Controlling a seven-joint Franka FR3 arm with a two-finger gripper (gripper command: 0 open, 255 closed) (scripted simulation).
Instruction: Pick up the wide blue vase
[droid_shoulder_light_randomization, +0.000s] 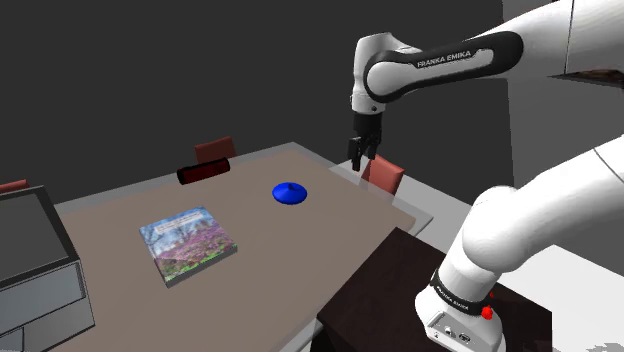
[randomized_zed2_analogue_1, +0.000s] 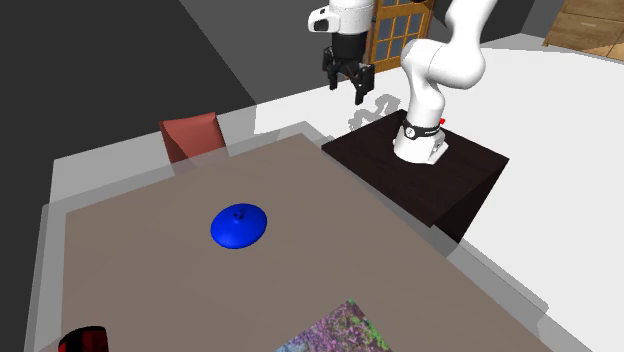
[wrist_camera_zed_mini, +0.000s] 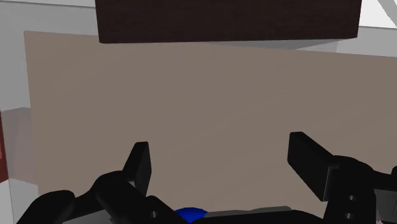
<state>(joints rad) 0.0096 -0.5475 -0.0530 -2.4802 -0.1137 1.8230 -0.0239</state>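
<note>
Your black gripper (droid_shoulder_light_randomization: 361, 150) has its fingers (wrist_camera_zed_mini: 308, 162) spread, hanging well apart from the low, wide blue vase (droid_shoulder_light_randomization: 290, 192). Heads up, that shallow dome could squirt out if you pinch its sloped rim.

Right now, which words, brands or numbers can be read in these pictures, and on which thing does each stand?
"FRANKA EMIKA": white letters on the black band of the arm's upper link, shoulder view.
Small white lettering on the dark ring at the arm's base: too small to read.
Print on the book cover: too blurred to read.
The blue vase bears no text.
</note>
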